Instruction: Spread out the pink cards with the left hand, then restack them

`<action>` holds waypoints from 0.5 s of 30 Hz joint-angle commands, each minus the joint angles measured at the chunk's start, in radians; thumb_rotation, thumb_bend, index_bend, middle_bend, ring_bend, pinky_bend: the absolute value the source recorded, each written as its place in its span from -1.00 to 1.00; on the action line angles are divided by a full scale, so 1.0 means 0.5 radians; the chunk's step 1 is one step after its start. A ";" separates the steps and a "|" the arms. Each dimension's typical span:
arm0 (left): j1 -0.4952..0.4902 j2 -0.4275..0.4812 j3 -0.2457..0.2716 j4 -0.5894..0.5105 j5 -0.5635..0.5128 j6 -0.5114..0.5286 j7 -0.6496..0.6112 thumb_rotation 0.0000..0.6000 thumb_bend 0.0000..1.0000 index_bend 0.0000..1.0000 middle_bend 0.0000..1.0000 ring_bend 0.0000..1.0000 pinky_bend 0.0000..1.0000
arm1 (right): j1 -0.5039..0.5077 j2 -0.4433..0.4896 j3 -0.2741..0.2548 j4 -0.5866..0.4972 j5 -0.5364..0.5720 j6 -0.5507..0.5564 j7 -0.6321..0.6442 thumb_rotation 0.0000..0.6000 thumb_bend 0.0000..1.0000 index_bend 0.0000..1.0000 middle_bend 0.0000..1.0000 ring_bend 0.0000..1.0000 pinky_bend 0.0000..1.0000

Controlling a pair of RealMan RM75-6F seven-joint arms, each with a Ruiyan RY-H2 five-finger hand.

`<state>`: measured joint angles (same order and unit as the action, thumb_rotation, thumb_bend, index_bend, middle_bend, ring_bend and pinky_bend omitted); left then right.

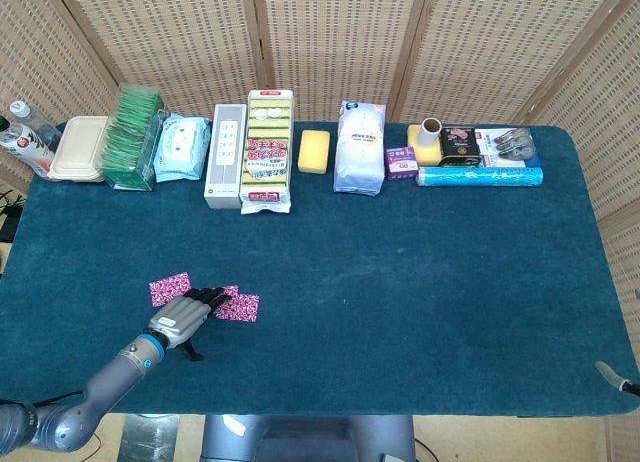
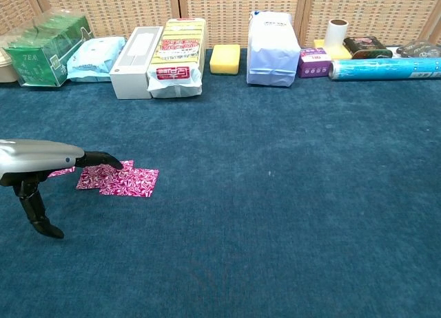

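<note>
My left hand (image 1: 182,318) sits nearest me, fingers flat and stretched forward, holding nothing, their tips over the near edge of the pink patterned cards (image 2: 117,178) on the dark blue felt table (image 1: 420,282). Two cards overlap just beside it; a third pink card (image 1: 170,288) lies apart to the left. I judge spreading done and restacking just begun. I cannot see my right hand. Packaged goods line the far edge.
</note>
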<state>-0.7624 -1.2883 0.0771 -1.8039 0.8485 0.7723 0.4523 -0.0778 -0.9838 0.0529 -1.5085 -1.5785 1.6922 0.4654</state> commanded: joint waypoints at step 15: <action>0.023 0.117 0.070 -0.163 0.130 0.102 -0.035 1.00 -0.75 -1.00 -1.00 -1.00 -0.86 | -0.001 0.005 0.003 0.004 0.008 -0.007 0.020 1.00 -1.00 -0.80 -1.00 -1.00 -0.97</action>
<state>-0.7683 -1.2518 0.0927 -1.8604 0.8785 0.8097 0.4440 -0.0781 -0.9813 0.0545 -1.5063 -1.5745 1.6889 0.4755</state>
